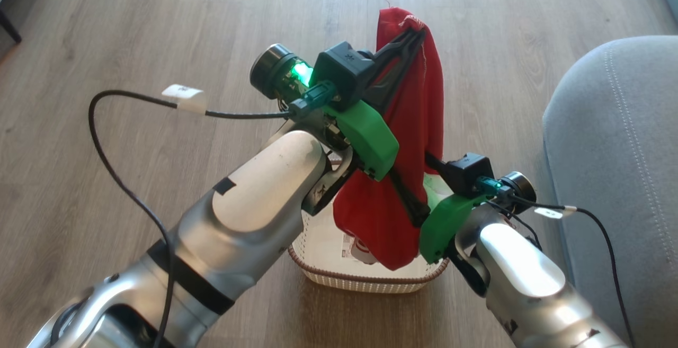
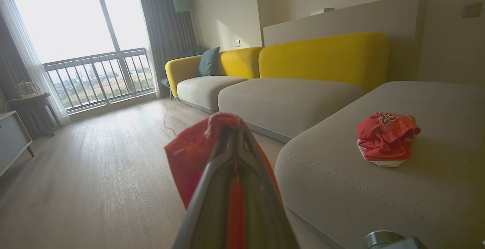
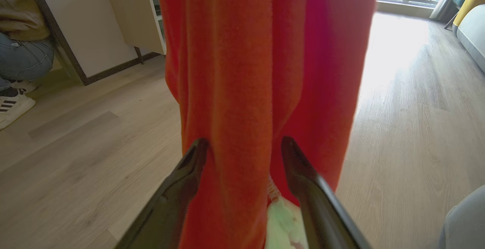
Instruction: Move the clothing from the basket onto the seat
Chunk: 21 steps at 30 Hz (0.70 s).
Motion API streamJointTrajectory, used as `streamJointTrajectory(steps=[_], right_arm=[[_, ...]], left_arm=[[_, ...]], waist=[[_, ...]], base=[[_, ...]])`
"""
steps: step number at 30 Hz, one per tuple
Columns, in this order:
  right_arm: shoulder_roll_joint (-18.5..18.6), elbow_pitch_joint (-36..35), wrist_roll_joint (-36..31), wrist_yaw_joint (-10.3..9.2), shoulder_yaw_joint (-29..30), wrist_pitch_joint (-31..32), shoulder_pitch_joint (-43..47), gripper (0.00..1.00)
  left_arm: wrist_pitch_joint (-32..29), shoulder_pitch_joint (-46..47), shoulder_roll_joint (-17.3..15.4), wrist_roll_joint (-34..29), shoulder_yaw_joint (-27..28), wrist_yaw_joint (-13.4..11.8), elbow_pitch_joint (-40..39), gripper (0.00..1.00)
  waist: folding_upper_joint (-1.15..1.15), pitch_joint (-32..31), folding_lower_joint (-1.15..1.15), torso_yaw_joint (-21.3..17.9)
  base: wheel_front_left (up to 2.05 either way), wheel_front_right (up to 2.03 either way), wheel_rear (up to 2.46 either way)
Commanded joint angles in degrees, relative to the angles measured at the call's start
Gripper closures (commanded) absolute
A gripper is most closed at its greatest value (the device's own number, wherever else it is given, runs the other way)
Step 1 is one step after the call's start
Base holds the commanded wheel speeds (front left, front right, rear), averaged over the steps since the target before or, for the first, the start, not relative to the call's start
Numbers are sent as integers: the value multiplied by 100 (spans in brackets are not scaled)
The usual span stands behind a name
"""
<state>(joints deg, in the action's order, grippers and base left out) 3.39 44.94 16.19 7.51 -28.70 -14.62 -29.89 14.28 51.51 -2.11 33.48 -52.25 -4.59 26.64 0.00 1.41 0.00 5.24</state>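
A red garment (image 1: 418, 104) of the clothing hangs from my raised left gripper (image 1: 415, 34), which is shut on its top edge; the left wrist view has the cloth (image 2: 189, 162) bunched at the fingertips of that gripper (image 2: 231, 124). The garment's lower end dangles into the cream basket (image 1: 365, 284) on the floor. My right gripper (image 1: 409, 169) stands open lower down, its fingers either side of the hanging cloth (image 3: 242, 71), as the right wrist view shows around that gripper (image 3: 244, 146). Another red garment (image 2: 386, 139), with dark numbers, lies crumpled on the grey seat (image 2: 379, 196), which lies to my right (image 1: 619, 141).
Wooden floor (image 1: 159, 46) surrounds the basket. A yellow-backed sofa (image 2: 322, 55) runs on from the seat toward a balcony window (image 2: 75, 21). A person's shoe (image 3: 13, 105) and a pale cabinet (image 3: 136, 18) lie beyond the cloth. Cables (image 1: 106, 141) trail from both wrists.
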Motion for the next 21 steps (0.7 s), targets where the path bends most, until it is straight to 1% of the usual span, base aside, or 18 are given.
streamJointTrajectory(steps=[1, 2, 3, 4, 9, 16, 17, 18, 19, 20, 21], right_arm=[[-51, -41, 107, -2, -137, -38, -306, 2], [-51, 20, 157, -2, -180, -38, -336, 48], [-51, 69, 195, -2, -217, -38, -365, 66], [-51, 109, 226, -2, -241, -38, -389, 100], [-51, 192, 328, -2, -271, -38, -441, 100], [-51, 43, 333, -2, -235, -38, -349, 100], [-51, 17, 321, -2, -220, -38, -341, 100], [-51, -18, 300, -2, -186, -38, -333, 100], [-51, -18, 300, -2, -186, -38, -333, 100], [-51, -64, 274, -2, -161, -38, -322, 100], [-51, -97, 249, -2, -141, -38, -304, 100]], left_arm=[[69, 413, -76, 60, 139, -79, -207, 100], [69, 415, -76, 81, 114, -91, -202, 100], [70, 415, -76, 107, 93, -101, -200, 100], [70, 418, -76, 129, 76, -111, -201, 100], [71, 406, -76, 231, 51, -142, -244, 100], [71, 368, -76, 159, 108, -150, -165, 100], [71, 355, -76, 152, 113, -139, -162, 85], [71, 341, -76, 144, 111, -124, -155, 55], [71, 341, -76, 144, 111, -124, -155, 55], [72, 329, -76, 132, 117, -116, -152, 0], [72, 309, -76, 131, 112, -96, -139, 0]], waist=[[0, 2, 0, 48], [0, 3, 0, 65], [0, 8, 0, 82], [0, 15, 0, 96], [0, 36, 0, 113], [0, 63, 0, -18], [0, 69, 0, -37], [0, 74, 0, -57], [0, 74, 0, -57], [0, 82, 0, -77], [0, 85, 0, -93]], base=[[0, 0, 0], [0, 0, 0], [0, 0, 0], [0, 0, 0], [0, 0, 0], [0, 0, 0], [0, 0, 0], [0, 0, 0], [0, 0, 0], [0, 0, 0], [0, 0, 0]])
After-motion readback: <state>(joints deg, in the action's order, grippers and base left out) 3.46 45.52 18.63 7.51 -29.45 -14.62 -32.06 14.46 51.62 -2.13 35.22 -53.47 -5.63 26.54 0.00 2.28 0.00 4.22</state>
